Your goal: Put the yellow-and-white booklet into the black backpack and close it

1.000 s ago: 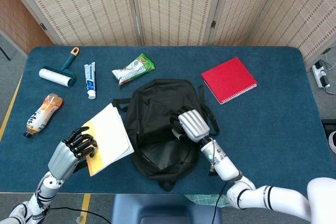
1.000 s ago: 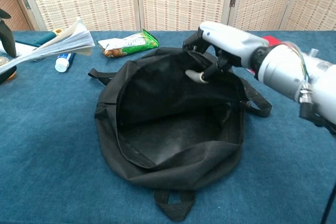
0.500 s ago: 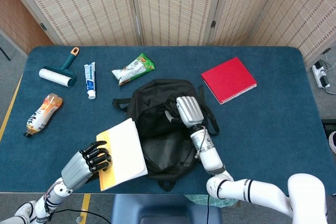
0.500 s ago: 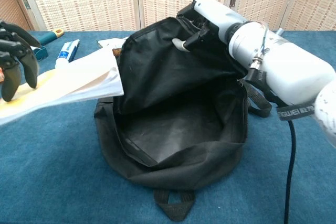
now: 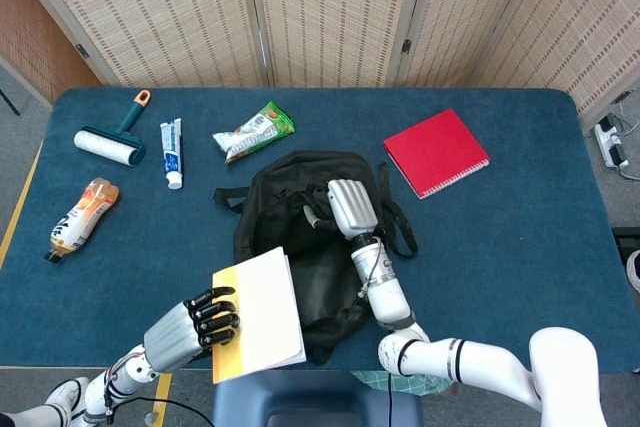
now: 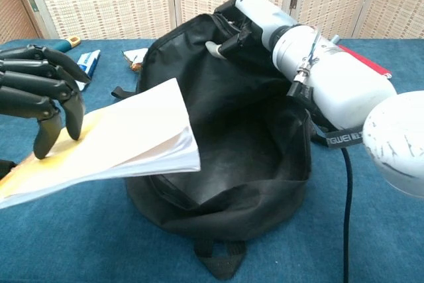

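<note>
The black backpack (image 5: 300,247) (image 6: 245,157) lies in the middle of the table with its mouth wide open toward me. My right hand (image 5: 345,209) (image 6: 235,21) grips the upper flap and holds it lifted. My left hand (image 5: 200,322) (image 6: 40,101) holds the yellow-and-white booklet (image 5: 258,315) (image 6: 119,140) by its yellow end. The booklet's white end hangs over the front left rim of the bag's opening, above the table.
On the blue table (image 5: 520,237) lie a red notebook (image 5: 436,152) at back right, a green snack packet (image 5: 253,133), a toothpaste tube (image 5: 172,151), a lint roller (image 5: 112,139) and an orange bottle (image 5: 80,217) on the left. Folding screens stand behind.
My left hand has carried the booklet right and toward the bag's mouth. My right hand has raised the backpack flap higher, opening the bag wider.
</note>
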`<state>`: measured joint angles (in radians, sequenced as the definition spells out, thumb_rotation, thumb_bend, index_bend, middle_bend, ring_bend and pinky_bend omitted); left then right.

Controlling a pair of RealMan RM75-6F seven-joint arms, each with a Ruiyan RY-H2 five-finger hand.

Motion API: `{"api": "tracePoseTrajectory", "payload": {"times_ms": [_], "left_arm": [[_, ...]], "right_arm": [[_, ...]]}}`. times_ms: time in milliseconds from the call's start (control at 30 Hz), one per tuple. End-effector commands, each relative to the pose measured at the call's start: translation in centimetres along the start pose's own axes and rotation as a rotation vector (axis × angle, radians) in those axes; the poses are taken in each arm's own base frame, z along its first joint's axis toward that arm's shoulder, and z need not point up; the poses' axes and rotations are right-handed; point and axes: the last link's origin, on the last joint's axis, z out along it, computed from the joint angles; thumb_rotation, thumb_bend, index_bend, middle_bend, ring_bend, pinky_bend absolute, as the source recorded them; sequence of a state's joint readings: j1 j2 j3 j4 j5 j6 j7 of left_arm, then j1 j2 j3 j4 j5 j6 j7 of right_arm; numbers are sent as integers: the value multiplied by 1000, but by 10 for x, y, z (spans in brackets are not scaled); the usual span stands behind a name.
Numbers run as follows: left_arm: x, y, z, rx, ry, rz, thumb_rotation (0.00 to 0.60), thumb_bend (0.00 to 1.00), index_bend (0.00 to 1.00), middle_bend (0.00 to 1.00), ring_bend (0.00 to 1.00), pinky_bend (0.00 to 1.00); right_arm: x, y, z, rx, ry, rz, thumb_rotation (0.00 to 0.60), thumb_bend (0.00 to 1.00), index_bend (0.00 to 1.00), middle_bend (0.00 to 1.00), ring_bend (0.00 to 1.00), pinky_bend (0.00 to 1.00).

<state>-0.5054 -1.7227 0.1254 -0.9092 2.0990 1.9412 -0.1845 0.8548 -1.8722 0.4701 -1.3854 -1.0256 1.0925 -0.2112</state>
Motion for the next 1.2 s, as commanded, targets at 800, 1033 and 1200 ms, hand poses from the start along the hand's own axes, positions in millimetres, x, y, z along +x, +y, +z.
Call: {"api": "tracePoseTrajectory", "payload": {"times_ms": [800, 1033, 1200], "left_arm": [[-82, -2, 66, 37, -106, -54, 600, 473, 743, 689, 564, 543], [-100, -8, 71, 82, -171, -29, 600, 474, 743, 699, 570, 557], [-106, -22, 71, 131, -195, 19, 600, 472, 743, 703, 572, 555]], "right_arm": [[-3, -28, -5, 70, -6, 105, 600, 857, 799, 456, 403, 257], [-3, -29, -10, 75, -20, 126, 600, 859, 799, 457, 405, 258], [0, -31, -17, 86, -24, 144, 600, 857, 798, 456, 405, 257]]}}
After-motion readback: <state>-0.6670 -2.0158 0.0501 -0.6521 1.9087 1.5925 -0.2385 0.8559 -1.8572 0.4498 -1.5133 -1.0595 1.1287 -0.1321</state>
